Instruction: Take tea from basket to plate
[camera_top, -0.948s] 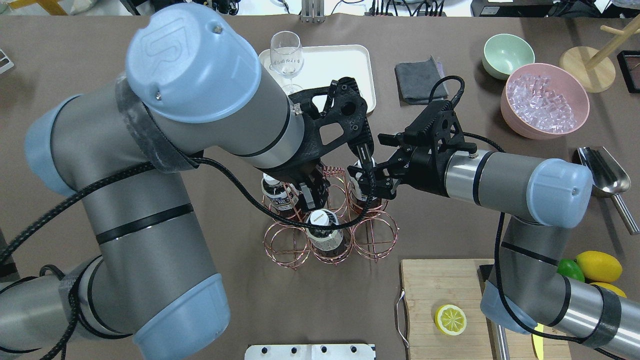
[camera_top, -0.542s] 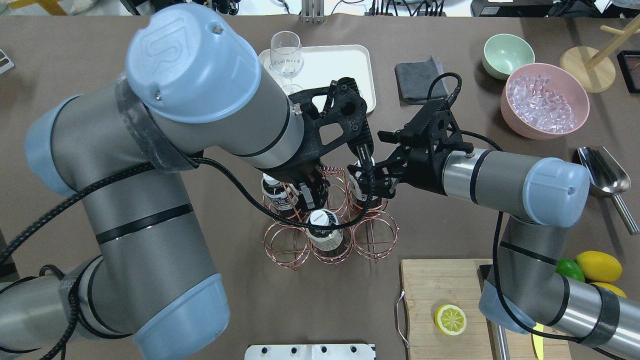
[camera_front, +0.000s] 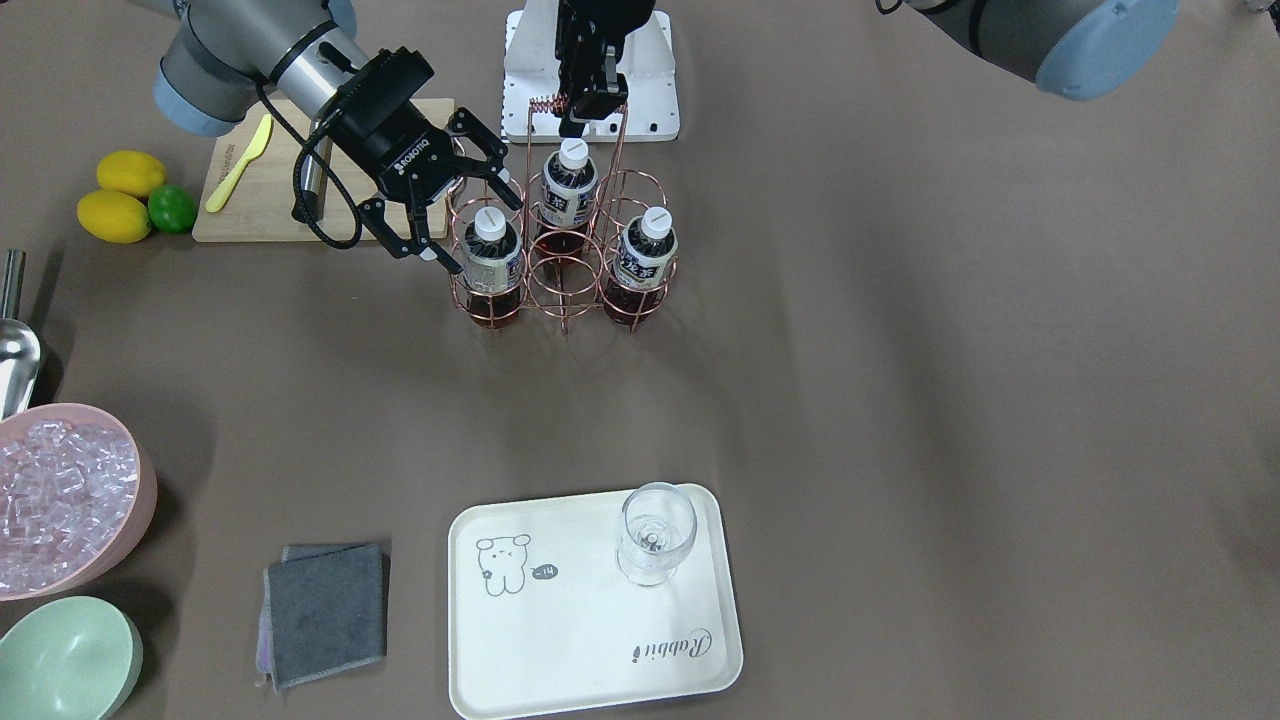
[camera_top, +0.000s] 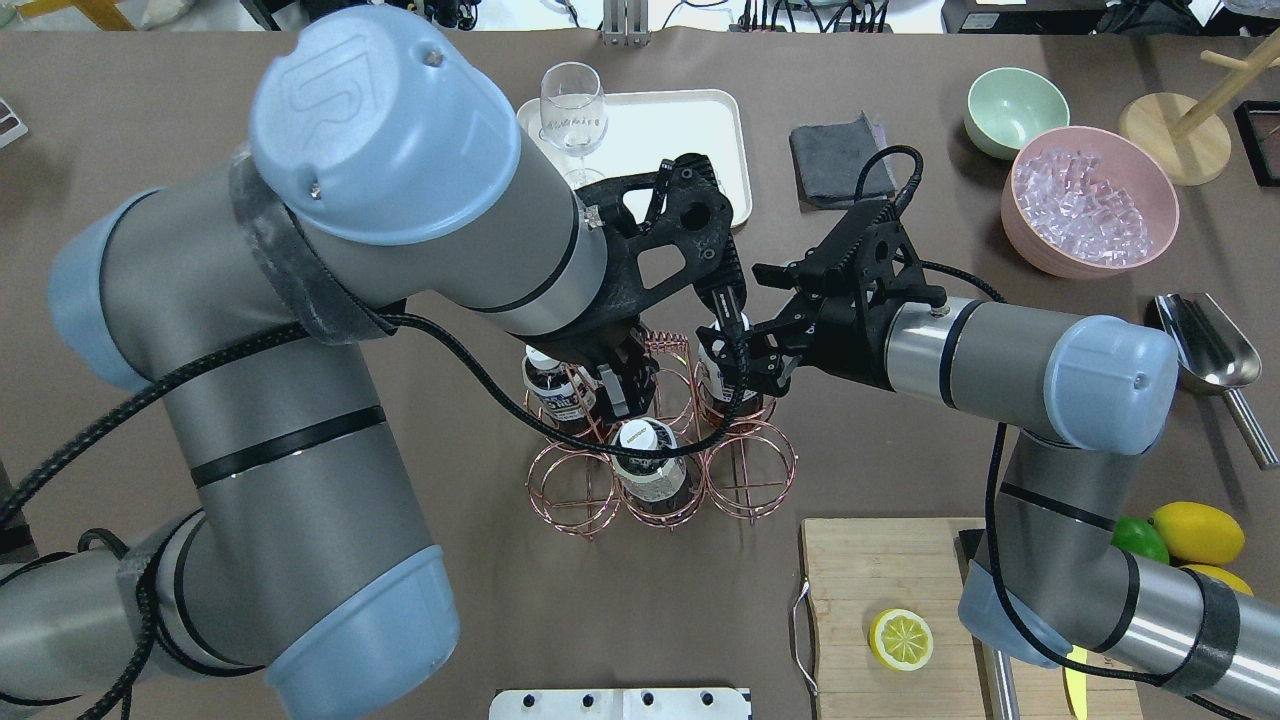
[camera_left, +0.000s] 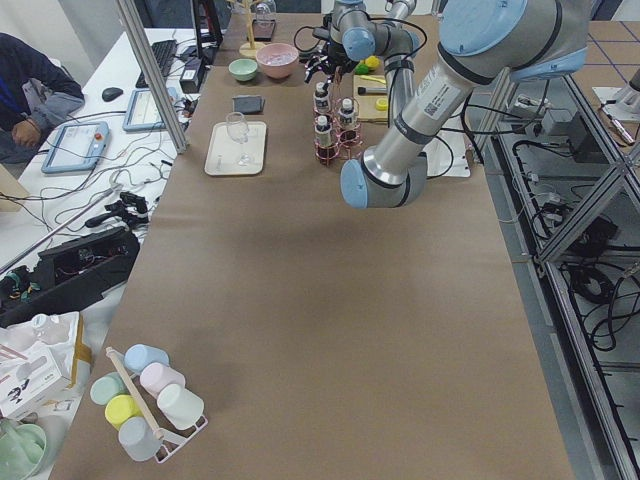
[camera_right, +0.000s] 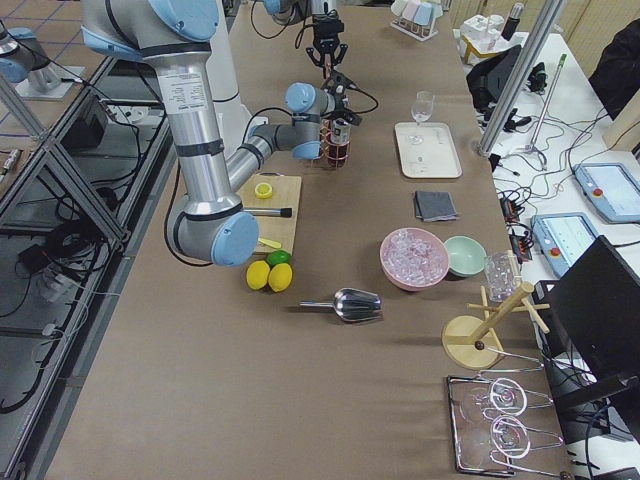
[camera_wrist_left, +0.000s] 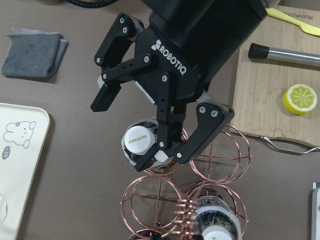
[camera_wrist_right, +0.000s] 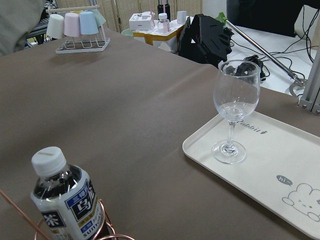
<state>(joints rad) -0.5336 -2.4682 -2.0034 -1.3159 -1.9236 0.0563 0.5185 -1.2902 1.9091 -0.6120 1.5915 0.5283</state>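
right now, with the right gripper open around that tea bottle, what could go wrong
The right gripper straddles the tea bottle close to the basket rings, so a closing finger may snag wire. Lifting could drag the basket, though the left gripper holds its handle. The wine glass stands on the tray, easy to knock when placing.

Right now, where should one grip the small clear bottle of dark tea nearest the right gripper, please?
I'd grip the small clear tea bottle just below its white cap, from the outer side: that part stands above the rose-gold wire basket's ring, and the open right gripper straddles it.
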